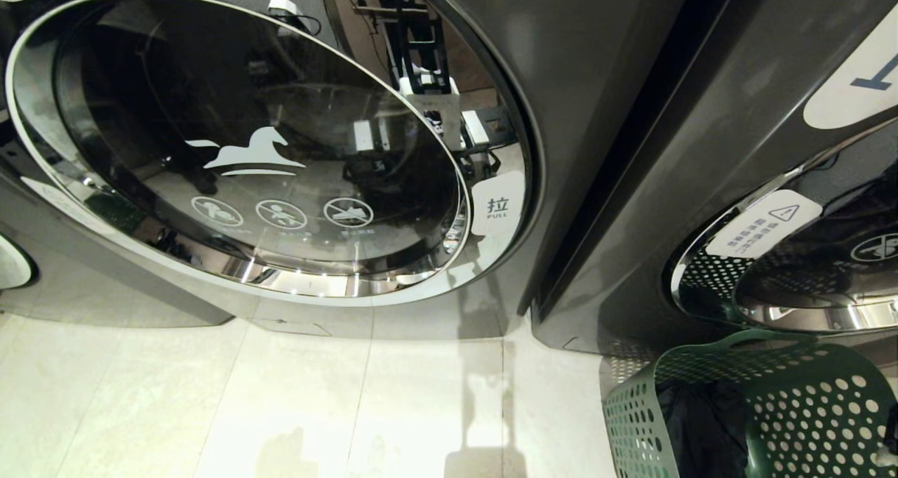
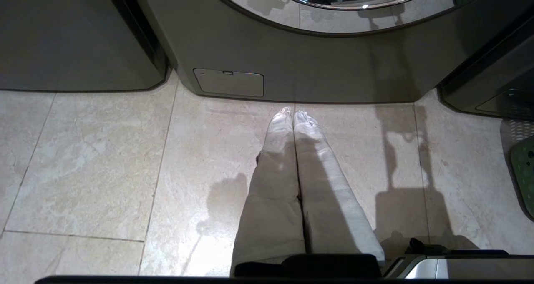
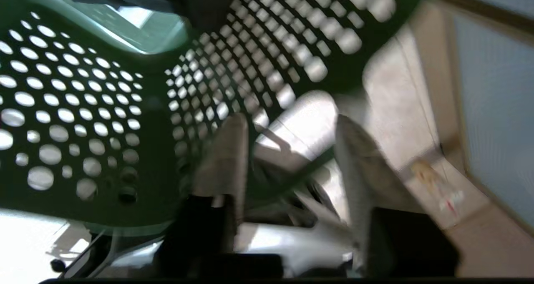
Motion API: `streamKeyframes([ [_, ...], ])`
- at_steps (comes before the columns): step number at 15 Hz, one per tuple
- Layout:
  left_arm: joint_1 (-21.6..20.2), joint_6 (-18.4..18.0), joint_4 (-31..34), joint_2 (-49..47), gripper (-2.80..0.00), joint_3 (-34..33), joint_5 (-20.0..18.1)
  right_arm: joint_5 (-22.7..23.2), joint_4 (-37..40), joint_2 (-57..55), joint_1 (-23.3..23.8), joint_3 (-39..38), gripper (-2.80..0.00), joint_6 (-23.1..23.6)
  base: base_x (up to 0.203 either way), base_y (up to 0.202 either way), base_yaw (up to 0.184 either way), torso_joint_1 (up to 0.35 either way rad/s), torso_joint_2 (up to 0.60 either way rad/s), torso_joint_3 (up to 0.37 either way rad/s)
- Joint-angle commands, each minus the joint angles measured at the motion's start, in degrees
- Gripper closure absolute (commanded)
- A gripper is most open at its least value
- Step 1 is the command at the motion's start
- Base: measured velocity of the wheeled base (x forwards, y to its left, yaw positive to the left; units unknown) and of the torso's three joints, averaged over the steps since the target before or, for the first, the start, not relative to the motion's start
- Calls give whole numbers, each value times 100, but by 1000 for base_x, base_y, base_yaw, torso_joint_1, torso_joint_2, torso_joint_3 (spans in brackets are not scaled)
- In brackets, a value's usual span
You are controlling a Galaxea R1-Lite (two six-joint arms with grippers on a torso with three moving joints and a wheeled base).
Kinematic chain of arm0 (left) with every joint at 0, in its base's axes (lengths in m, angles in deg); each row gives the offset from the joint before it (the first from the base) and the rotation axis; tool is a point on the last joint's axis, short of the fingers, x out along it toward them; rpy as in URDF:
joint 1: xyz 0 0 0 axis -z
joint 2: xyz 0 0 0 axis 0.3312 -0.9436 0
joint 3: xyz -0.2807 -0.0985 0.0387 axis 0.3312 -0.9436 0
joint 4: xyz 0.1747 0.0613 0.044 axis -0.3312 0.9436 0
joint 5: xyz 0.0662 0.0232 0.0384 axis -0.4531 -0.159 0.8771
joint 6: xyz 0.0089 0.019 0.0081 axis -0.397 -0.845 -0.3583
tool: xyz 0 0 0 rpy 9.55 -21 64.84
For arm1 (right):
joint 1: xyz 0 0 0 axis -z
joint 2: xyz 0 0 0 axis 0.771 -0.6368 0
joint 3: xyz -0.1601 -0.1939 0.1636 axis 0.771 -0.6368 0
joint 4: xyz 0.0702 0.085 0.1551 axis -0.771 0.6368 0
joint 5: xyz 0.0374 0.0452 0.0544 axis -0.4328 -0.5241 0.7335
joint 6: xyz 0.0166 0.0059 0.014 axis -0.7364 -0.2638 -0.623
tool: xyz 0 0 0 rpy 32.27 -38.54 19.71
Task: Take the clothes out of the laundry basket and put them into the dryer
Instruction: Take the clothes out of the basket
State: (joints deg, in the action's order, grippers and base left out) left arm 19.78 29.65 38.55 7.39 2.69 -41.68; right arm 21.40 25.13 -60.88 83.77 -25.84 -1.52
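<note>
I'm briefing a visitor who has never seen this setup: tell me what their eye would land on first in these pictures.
The big round glass dryer door, shut and mirror-dark with a white horse logo, fills the head view's left and middle. At lower right stands the green perforated laundry basket with dark clothes inside. The right gripper hangs with fingers apart beside the basket's wall, while the left gripper points forward above the floor tiles, fingers together.

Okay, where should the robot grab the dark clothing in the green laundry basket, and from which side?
Judging from the head view, grip the bunched top of the dark clothing from above, through the open mouth of the green perforated plastic laundry basket; its walls block a sideways approach. The right gripper, fingers apart, is beside the basket wall.
</note>
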Motion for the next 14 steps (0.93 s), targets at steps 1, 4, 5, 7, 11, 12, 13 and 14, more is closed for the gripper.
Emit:
streamKeyframes([
  [1, 0, 1, -2, 11, 0, -1, 1, 432, -747, -1277, 167, -125, -280, 421, 0, 0, 0, 0, 0, 0],
  [4, 0, 1, -2, 11, 0, -1, 1, 1260, -1241, -2197, 346, -300, -280, 1480, 0, 0, 0, 0, 0, 0],
  [5, 0, 1, -2, 11, 0, -1, 1, 1367, -1467, -2557, 383, -290, -280, 1714, 0, 0, 0, 0, 0, 0],
  [7, 0, 1, -2, 11, 0, -1, 1, 1467, -2034, -3206, 524, -271, -280, 2294, 0, 0, 0, 0, 0, 0],
  [11, 0, 1, -2, 11, 0, -1, 1, 1566, -2522, -4312, 896, 240, -280, 3281, 0, 0, 0, 0, 0, 0],
  [12, 0, 1, -2, 11, 0, -1, 1, 1622, -2552, -4552, 934, 405, -280, 3401, 0, 0, 0, 0, 0, 0],
  [13, 0, 1, -2, 11, 0, -1, 1, 1661, -2614, -4754, 958, 578, -280, 3546, 0, 0, 0, 0, 0, 0],
  [14, 0, 1, -2, 11, 0, -1, 3, 1687, -2772, -4952, 968, 658, -280, 3719, 0, 0, 0, 0, 0, 0],
])
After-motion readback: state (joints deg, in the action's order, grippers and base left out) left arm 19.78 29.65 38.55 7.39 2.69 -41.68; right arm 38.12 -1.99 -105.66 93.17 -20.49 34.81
